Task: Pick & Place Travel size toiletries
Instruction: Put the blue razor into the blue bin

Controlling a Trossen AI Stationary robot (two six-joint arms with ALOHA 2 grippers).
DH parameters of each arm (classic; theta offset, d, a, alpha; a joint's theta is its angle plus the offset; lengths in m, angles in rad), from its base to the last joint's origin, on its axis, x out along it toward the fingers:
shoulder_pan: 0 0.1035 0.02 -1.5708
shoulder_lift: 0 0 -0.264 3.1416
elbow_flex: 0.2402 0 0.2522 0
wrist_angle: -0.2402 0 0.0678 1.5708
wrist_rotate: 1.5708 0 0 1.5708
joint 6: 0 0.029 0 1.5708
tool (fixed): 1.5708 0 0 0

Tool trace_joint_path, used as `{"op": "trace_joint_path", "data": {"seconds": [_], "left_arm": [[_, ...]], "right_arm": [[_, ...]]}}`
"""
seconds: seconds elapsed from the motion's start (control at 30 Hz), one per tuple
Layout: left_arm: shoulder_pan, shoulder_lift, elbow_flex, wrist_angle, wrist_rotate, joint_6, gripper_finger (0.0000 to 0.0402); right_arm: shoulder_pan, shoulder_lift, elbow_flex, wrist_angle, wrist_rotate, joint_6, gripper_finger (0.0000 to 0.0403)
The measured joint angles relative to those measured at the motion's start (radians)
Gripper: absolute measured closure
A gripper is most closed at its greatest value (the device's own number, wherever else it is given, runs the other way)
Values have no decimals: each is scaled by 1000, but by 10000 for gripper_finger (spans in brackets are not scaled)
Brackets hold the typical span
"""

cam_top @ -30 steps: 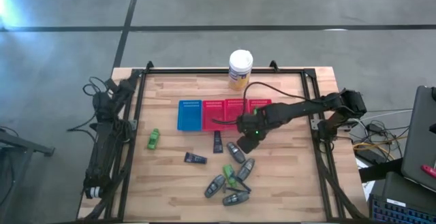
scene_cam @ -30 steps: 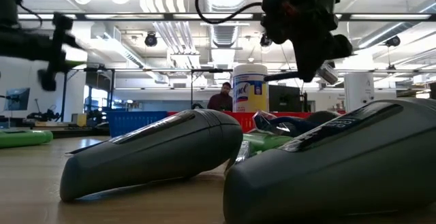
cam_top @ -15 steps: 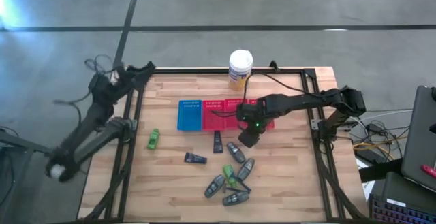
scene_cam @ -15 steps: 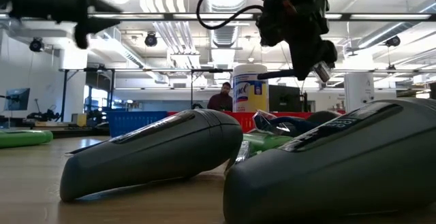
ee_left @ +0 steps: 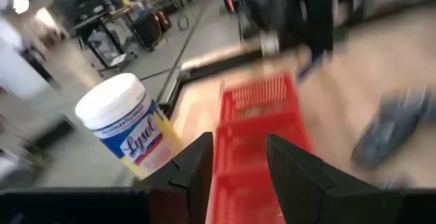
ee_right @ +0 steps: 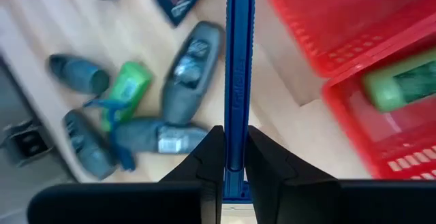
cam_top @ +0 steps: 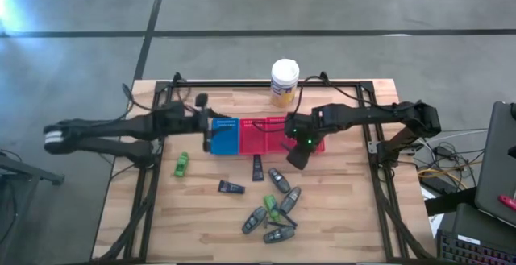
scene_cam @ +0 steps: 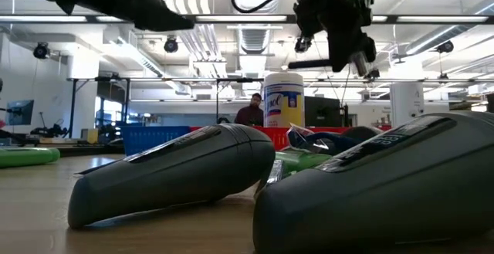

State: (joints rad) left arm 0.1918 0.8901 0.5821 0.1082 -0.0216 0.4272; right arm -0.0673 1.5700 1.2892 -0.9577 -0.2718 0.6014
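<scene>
My right gripper [ee_right: 235, 135] is shut on a thin blue stick [ee_right: 238, 60]. It hangs above the table just in front of the red baskets [cam_top: 282, 134]. One red basket holds a green bottle [ee_right: 402, 81]. Several dark grey tubes [cam_top: 280, 180], a green bottle [cam_top: 272, 211], a black tube [cam_top: 258, 167] and a dark blue tube [cam_top: 230, 187] lie flat on the wood. Another green bottle [cam_top: 182, 163] lies alone to the left. My left gripper [cam_top: 206, 130] is open in the air beside the blue basket [cam_top: 224, 136], with nothing between its fingers [ee_left: 204, 163]. My right gripper pinches the blue stick between its two fingers at one end [ee_right: 235, 157]. The rest of the stick reaches out to one side, crosswise to the fingers. The fingers slant downward from above. The stick is lifted clear of the table.
A tall yellow canister with a white lid [cam_top: 285, 81] stands at the far edge behind the baskets. A dark frame rail [cam_top: 242, 85] runs round the tabletop. Bare wood lies near the front left and front right.
My left arm has swung out from along the table's left edge, risen and rolled over. It now reaches across toward the blue basket. My right gripper has risen a little with the stick and edged toward the red baskets.
</scene>
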Motion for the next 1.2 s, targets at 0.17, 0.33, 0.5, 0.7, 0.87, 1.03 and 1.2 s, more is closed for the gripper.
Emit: {"op": "trace_joint_path", "data": {"seconds": [0.17,0.33,0.5,0.7,0.87,1.03,1.2], "left_arm": [[-80,97,51,-2,-39,282,259],[-80,188,124,12,-25,386,259],[-80,318,213,21,25,425,259],[-81,488,323,41,57,426,259],[-81,585,402,38,56,413,259],[-81,631,442,43,58,412,259],[-84,669,454,43,95,411,259]], "right_arm": [[-23,0,0,6,-77,-48,365],[-62,0,0,11,-143,-102,365],[-124,0,0,52,-182,-140,365],[-172,0,0,65,-224,-165,365],[-174,0,0,65,-228,-176,365],[-174,0,0,65,-227,-184,365],[-177,0,0,65,-230,-199,364]]}}
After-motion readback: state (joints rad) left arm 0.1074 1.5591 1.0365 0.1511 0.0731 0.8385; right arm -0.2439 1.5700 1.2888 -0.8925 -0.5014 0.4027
